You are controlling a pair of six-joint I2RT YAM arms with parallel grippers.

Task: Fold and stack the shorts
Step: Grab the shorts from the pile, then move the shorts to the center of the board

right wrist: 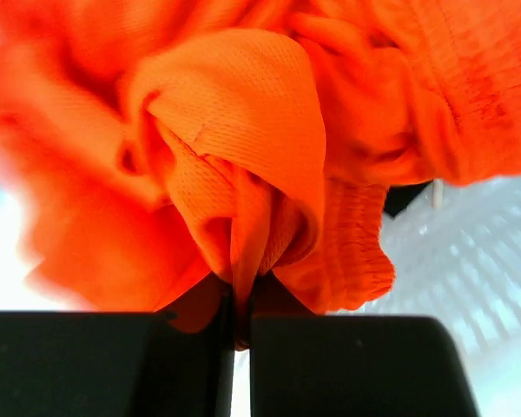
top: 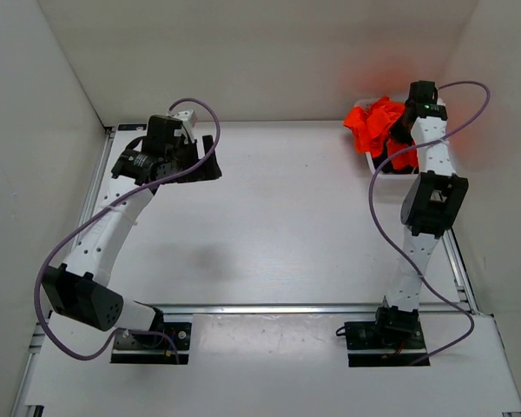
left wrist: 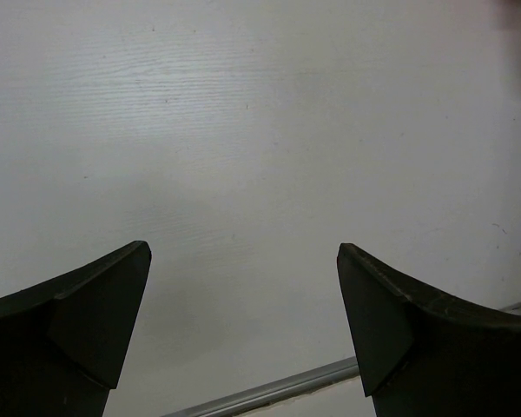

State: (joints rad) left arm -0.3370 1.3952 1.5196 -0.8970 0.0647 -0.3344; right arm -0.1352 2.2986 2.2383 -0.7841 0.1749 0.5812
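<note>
The neon-orange shorts (top: 375, 123) are a crumpled bunch at the far right of the table, over a white basket (top: 391, 168). My right gripper (top: 403, 122) is shut on a fold of the shorts (right wrist: 234, 165); the mesh fabric is pinched between the two black fingers (right wrist: 347, 365) and fills the right wrist view. The gathered waistband shows at upper right there. My left gripper (top: 204, 156) is open and empty above the bare table at the far left; its two black fingers (left wrist: 417, 330) stand wide apart.
White walls enclose the table on the left, back and right. The white basket's ribbed wall (right wrist: 469, 261) shows under the shorts. A metal rail (left wrist: 269, 391) runs along the table edge below the left gripper. Purple cables loop off both arms.
</note>
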